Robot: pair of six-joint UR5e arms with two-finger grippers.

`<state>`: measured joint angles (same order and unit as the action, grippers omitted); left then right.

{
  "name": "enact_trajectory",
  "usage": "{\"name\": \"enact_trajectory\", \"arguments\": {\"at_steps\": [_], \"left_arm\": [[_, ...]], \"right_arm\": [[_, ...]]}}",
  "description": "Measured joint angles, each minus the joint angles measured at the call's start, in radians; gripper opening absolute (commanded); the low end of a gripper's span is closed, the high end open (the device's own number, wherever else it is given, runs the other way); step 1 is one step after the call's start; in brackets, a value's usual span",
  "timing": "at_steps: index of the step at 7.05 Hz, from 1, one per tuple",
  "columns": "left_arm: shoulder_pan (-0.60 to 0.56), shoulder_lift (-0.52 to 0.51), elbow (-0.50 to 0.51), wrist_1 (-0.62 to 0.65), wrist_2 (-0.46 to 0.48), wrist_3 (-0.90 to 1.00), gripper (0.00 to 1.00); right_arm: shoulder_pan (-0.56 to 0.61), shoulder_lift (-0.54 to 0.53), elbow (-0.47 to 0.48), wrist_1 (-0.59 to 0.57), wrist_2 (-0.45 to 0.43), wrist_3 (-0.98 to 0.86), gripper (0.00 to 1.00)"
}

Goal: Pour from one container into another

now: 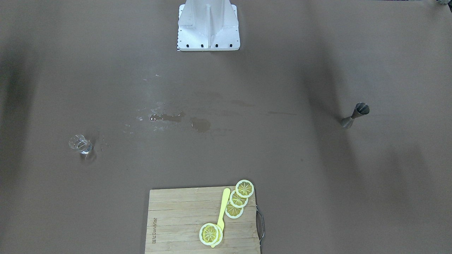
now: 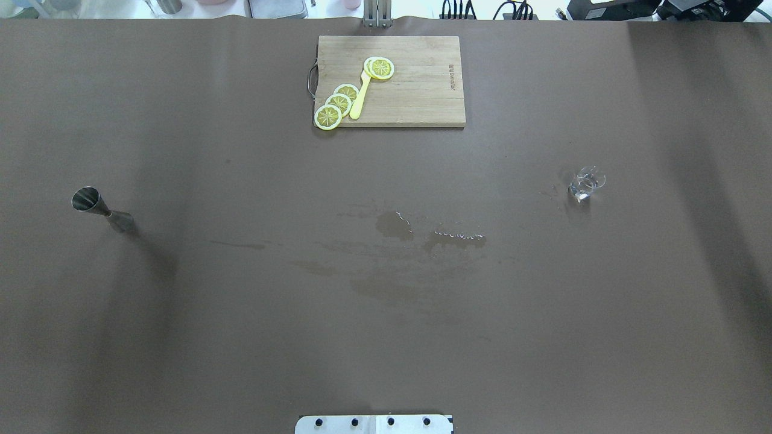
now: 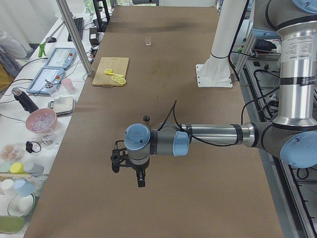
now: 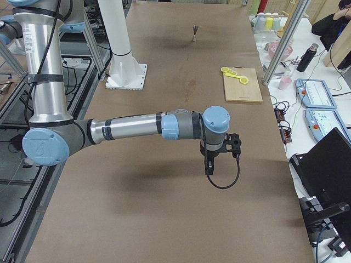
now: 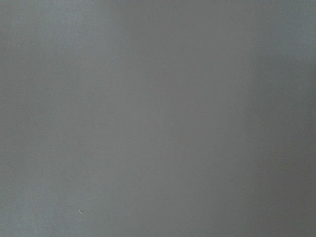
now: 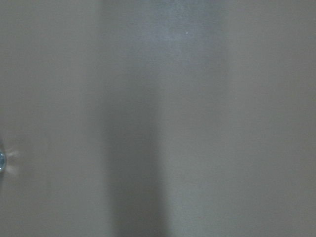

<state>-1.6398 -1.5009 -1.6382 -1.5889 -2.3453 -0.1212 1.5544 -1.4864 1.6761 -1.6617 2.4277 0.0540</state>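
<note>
A steel jigger (image 1: 355, 115) (image 2: 99, 208) stands upright on the brown table, on the robot's left. A small clear glass (image 1: 80, 144) (image 2: 585, 184) stands on the robot's right, and its edge just shows in the right wrist view (image 6: 1, 162). My left gripper (image 3: 140, 178) hangs above the table's left end, short of the jigger (image 3: 145, 118). My right gripper (image 4: 208, 167) hangs above the right end, far from the jigger (image 4: 194, 33). Both grippers show only in the side views, so I cannot tell whether they are open or shut. The left wrist view holds bare table only.
A wooden cutting board (image 2: 422, 84) (image 1: 176, 218) lies at the far middle edge with lemon slices (image 2: 338, 105) and a yellow knife (image 2: 360, 99). Wet spill patches (image 2: 446, 238) (image 1: 169, 118) mark the table's middle. The robot's base (image 1: 208, 28) stands at the near edge.
</note>
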Motion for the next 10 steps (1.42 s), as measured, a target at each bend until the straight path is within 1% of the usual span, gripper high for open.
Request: {"name": "enact_trajectory", "arguments": {"at_steps": [1, 2, 3, 4, 5, 6, 7, 8, 9, 10], "left_arm": [[0.000, 0.002, 0.002, -0.003, 0.000, -0.001, 0.99], [0.000, 0.004, 0.014, -0.023, 0.000, -0.003, 0.99], [0.000, 0.005, 0.052, -0.090, 0.001, -0.006, 0.99], [0.000, 0.006, 0.127, -0.226, 0.001, -0.010, 0.99], [-0.001, 0.002, 0.217, -0.405, 0.005, -0.012, 0.99], [-0.001, -0.008, 0.286, -0.565, 0.028, -0.029, 0.99], [-0.001, -0.018, 0.308, -0.659, 0.061, -0.058, 0.99], [-0.001, -0.024, 0.311, -0.736, 0.094, -0.077, 0.99], [-0.001, -0.026, 0.319, -0.843, 0.150, -0.087, 0.99], [-0.001, -0.026, 0.330, -0.968, 0.216, -0.091, 0.99]], "right_arm": [[-0.018, 0.012, -0.007, 0.026, 0.019, -0.005, 1.00], [-0.043, 0.013, -0.014, 0.101, 0.029, -0.008, 1.00], [-0.071, 0.010, -0.024, 0.196, 0.034, -0.010, 1.00], [-0.097, 0.007, -0.032, 0.275, 0.037, -0.011, 1.00], [-0.122, -0.002, -0.036, 0.336, 0.036, -0.012, 1.00], [-0.155, -0.021, -0.051, 0.427, 0.031, -0.016, 1.00], [-0.188, -0.038, -0.093, 0.570, 0.023, -0.021, 1.00], [-0.215, -0.054, -0.151, 0.744, 0.009, -0.026, 1.00], [-0.244, -0.072, -0.208, 0.915, -0.011, -0.036, 1.00], [-0.271, -0.083, -0.257, 1.043, -0.032, -0.060, 1.00]]}}
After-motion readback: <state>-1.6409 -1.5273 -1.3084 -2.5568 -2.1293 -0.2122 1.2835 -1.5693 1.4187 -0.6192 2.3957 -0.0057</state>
